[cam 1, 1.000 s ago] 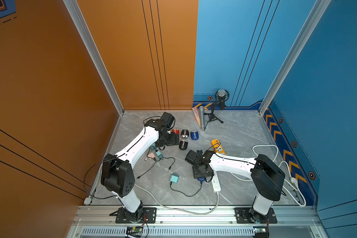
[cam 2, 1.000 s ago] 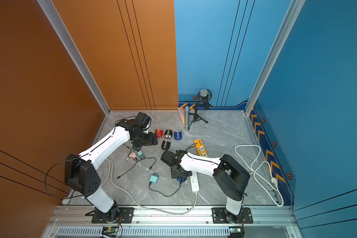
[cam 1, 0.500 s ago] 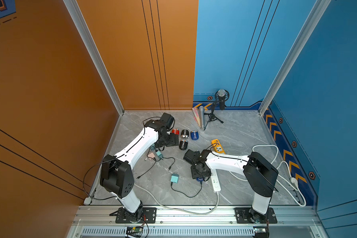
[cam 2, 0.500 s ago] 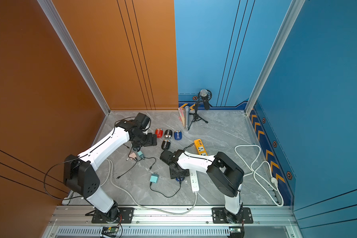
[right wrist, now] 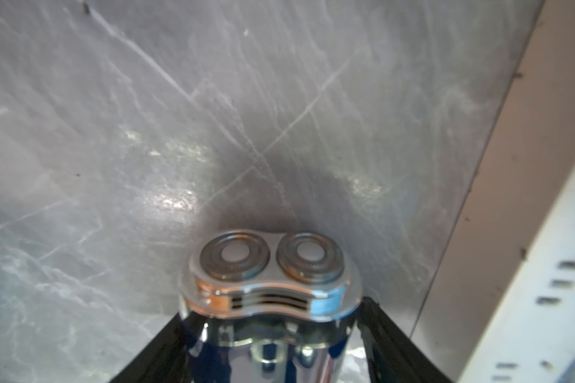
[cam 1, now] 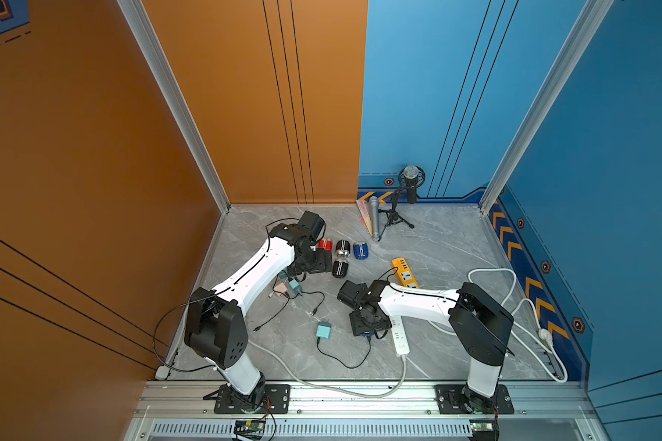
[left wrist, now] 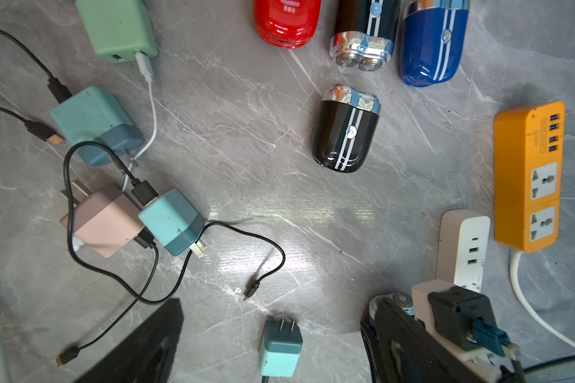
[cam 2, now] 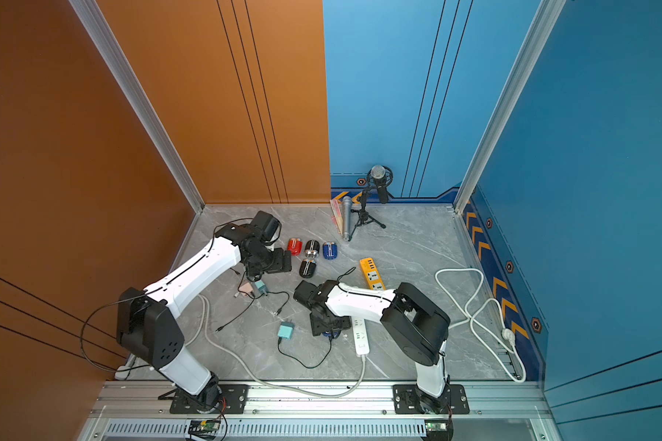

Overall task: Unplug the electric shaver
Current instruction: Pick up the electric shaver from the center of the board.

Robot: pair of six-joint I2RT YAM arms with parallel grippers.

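Beside the white power strip (cam 1: 400, 336) on the worktop (cam 1: 448, 244) | electric shaver (right wrist: 268, 262) is lying between the fingers of the right end effector (right wrist: 273, 311); clamped or loose, cannot tell | left end effector (cam 1: 319, 262) is hanging open, empty | advice: be pinning the body while pulling the black cable (cam 1: 344, 362) straight out, never sideways.

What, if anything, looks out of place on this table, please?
A pink charger and a teal charger lie heaped together, black cables looped over them. A second teal charger lies alone, prongs bare. The white cord's plug rests loose by the blue wall.
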